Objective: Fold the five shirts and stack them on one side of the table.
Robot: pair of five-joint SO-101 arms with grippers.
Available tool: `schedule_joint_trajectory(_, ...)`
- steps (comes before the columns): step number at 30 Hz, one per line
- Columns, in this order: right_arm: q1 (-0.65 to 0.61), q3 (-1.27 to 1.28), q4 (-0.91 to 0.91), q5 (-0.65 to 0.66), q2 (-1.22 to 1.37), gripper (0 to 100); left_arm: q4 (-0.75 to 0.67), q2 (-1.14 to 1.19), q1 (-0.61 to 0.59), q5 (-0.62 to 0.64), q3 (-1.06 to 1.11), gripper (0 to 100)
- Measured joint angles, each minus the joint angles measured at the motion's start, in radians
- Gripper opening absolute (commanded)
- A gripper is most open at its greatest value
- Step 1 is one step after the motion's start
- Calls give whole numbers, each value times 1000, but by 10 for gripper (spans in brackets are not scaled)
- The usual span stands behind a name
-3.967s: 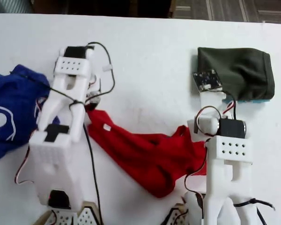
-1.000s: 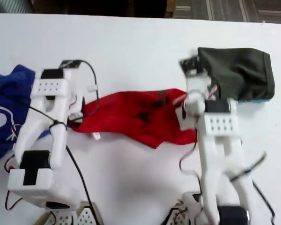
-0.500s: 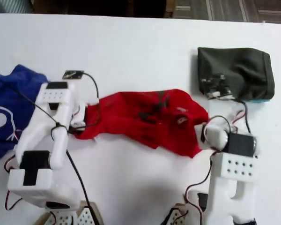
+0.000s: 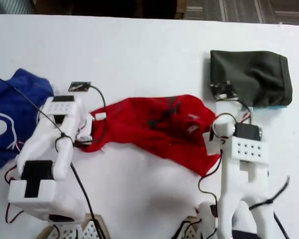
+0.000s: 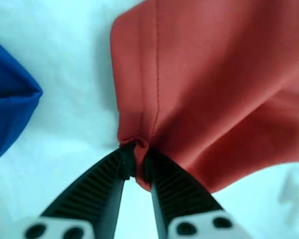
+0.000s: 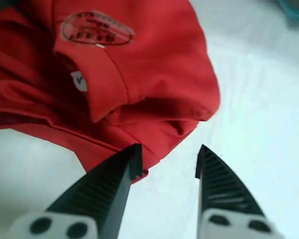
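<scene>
White desk (image 4: 139, 45) seen from above, with 2 white robot arms. A red shirt (image 4: 159, 124) lies crumpled and loosely spread across the middle of the desk, not yet folded.

The left arm (image 4: 55, 144) stands at the red shirt's left end. Its jaws are clamped together on a stitched hem of the red cloth, pinching a small fold. The right arm (image 4: 239, 154) stands at the red shirt's right end. Its jaws are apart and grip nothing, 1 tip over the shirt's edge and the other over bare desk.

Left of the red shirt, beyond the left arm, a blue shirt (image 4: 10, 119) with a white print lies in a heap. Just beside the red shirt's far right corner sits a dark green shirt (image 4: 251, 77), folded into a neat block. A thin teal edge (image 4: 276, 106) under it may be another folded shirt, though too little shows to be sure.

The red shirt looks light, soft and limp, so it will likely sag and bunch wherever it is unsupported. The doubled hem or a corner seam seems the best hold, with 1 end in each arm to pull the cloth flat.
</scene>
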Motion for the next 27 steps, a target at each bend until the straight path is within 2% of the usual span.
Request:
schedule_joint_trajectory(6, -98, 0, 46, 20, 74, 176, -14, -5, 2, 0, 6, 26)
schedule_joint_trajectory(12, -199, 0, 195, 132, 63, 176, -15, -5, 2, 0, 6, 26)
schedule_joint_trajectory(15, -180, 0, 213, 152, 29, 176, -15, -5, 2, 0, 6, 26)
schedule_joint_trajectory(20, -60, 21, 190, 150, 9, 176, -15, -5, 2, 0, 6, 26)
schedule_joint_trajectory(27, -107, 147, 118, 158, 9, 176, -15, -5, 2, 0, 6, 26)
